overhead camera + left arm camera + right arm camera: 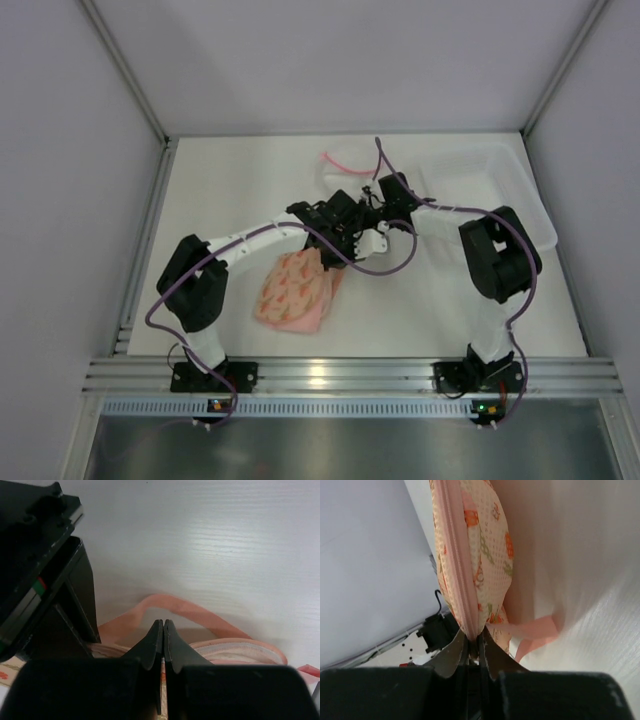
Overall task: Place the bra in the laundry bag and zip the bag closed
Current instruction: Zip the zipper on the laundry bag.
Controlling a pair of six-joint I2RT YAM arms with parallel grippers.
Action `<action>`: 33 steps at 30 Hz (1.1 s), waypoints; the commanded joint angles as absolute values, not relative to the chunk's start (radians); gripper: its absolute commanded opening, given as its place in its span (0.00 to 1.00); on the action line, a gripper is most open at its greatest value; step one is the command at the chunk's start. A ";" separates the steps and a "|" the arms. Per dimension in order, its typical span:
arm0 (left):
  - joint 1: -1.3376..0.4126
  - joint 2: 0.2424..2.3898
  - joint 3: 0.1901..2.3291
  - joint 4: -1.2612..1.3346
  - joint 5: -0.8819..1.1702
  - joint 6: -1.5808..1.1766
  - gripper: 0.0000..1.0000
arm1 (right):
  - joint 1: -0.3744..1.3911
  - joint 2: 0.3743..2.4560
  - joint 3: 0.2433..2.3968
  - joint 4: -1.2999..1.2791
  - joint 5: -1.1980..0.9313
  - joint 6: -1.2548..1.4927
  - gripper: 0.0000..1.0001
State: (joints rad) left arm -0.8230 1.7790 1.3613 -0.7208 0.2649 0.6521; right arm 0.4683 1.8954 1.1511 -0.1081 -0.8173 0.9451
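Right hand (474, 639) first: its two wedge-shaped tips are squeezed tight on the pink edging of the laundry bag (485, 545), right at the bag's narrow end. From that pinch the bag runs away from the wrist camera as a plump, rounded pod. It is peach waffle-textured fabric dotted with small red-orange and green print, and the smooth pink edging runs straight down its side. A flat salmon-pink band (535, 630) loops out beside the pinched end. Whether it belongs to the bag or to the bra, I cannot tell.

Over to the left hand (163, 626): black tapered tips pressed flat together, nothing visibly showing between them. Just beyond them lie an arch of salmon ribbon and a pale, ridged pink rim, close to the tips.

From overhead, both hands meet mid-surface and the bag hangs out from them toward the near left, a soft crumpled wedge. The surface (240, 190) is white with a fine grain. A clear, rounded-corner plastic tray (510, 185) sits at the far right, and a thin curved pink rim of a pale pouch (335, 160) lies just behind the hands.
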 commanded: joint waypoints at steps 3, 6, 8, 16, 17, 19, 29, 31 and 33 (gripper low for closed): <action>-0.828 1.677 1.309 -0.678 0.343 0.722 0.00 | 0.476 1.922 1.187 -0.078 -0.844 0.957 0.00; -0.833 1.615 1.232 -0.692 0.367 0.797 0.00 | 0.471 1.934 1.224 -0.115 -0.842 0.927 0.00; -0.848 1.565 1.160 -0.704 0.362 0.847 0.00 | 0.466 1.944 1.258 -0.135 -0.838 0.896 0.00; -1.025 1.424 0.976 -0.784 0.382 0.818 0.00 | 0.436 2.019 1.342 -0.166 -0.841 0.854 0.00; -1.041 1.413 0.962 -0.785 0.383 0.807 0.00 | 0.434 2.029 1.348 -0.169 -0.839 0.851 0.00; -1.087 1.385 0.940 -0.801 0.390 0.784 0.00 | 0.428 2.039 1.367 -0.179 -0.836 0.838 0.00; -1.103 1.413 1.003 -0.781 0.307 0.663 0.00 | 0.430 2.020 1.393 -0.202 -0.865 0.815 0.66; -1.060 1.468 1.052 -0.764 0.307 0.621 0.00 | 0.428 1.994 1.362 -0.218 -0.867 0.808 0.69; -0.985 1.524 1.135 -0.743 0.314 0.589 0.00 | 0.429 1.942 1.324 -0.236 -0.859 0.787 0.68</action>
State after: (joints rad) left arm -1.0695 1.4734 1.0203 -0.7898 0.3202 0.6712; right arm 0.4351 2.0521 1.3483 -0.2398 -0.8600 0.8207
